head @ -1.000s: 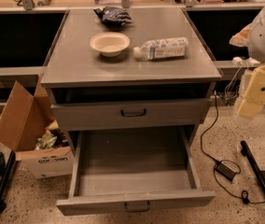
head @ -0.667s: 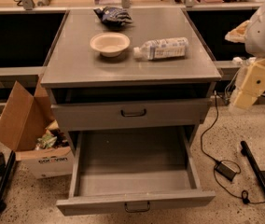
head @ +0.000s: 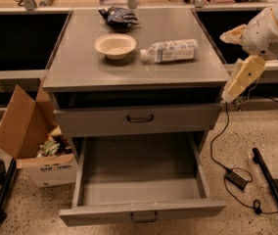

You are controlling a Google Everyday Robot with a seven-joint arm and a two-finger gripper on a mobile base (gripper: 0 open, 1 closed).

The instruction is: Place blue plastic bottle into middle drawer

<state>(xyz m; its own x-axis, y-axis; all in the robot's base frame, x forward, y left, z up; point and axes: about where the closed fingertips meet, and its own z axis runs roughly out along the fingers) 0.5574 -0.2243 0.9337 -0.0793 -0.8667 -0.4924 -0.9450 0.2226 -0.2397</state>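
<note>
The bottle [head: 171, 51] lies on its side on the cabinet top [head: 80, 67], right of centre, with its white cap pointing at the bowl [head: 115, 46] just beside it; the two look barely apart. Its far end stops short of the top's right edge, leaving a bare strip there, and a broad bare band runs between it and the front edge. A dark snack bag [head: 119, 16] sits near the back edge, behind the bowl. The gripper [head: 242, 77] hangs off the cabinet's right front corner, outside the edge and above the level of the top, under the white arm [head: 271, 31]. It is apart from the bottle, and whether it is wide or narrow cannot be told from this angle. Under the top, the upper drawer [head: 139, 119] shows a dark gap above its panel and is perhaps slightly ajar. Below it, the middle drawer [head: 141, 180] is pulled far out, its flat floor bare from wall to wall. A cardboard box [head: 24, 126] crowds the cabinet's left side, and cables [head: 237, 177] lie on the floor to its right.
</note>
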